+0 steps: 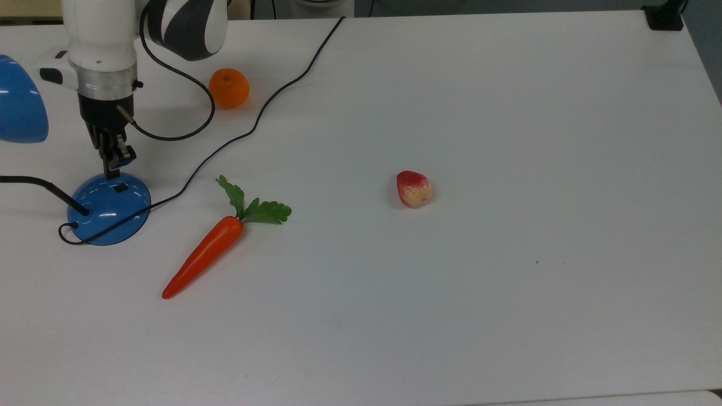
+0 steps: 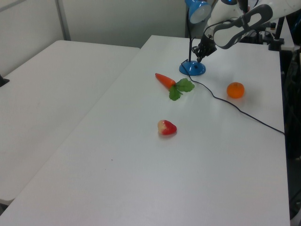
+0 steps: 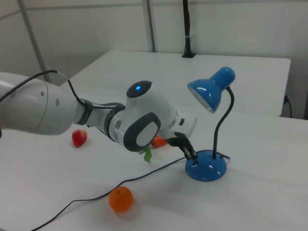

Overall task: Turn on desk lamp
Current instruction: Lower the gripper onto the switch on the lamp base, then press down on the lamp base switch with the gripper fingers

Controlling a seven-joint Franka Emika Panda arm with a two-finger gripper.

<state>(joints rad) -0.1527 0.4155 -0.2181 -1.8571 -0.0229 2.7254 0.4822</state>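
The desk lamp has a glossy blue dome base at the top view's left, with a small black rocker switch on its upper side. Its blue shade hangs at the left edge, and the shade looks unlit in the right view. My gripper points down with its fingers together, tips just above the base's far rim and a little up-left of the switch. In the right view the gripper sits at the left rim of the base. The left view has the gripper right over the base.
An orange lies behind the lamp. A toy carrot lies right of the base and a red-and-cream fruit sits mid-table. The lamp's black cord snakes from the base to the table's far edge.
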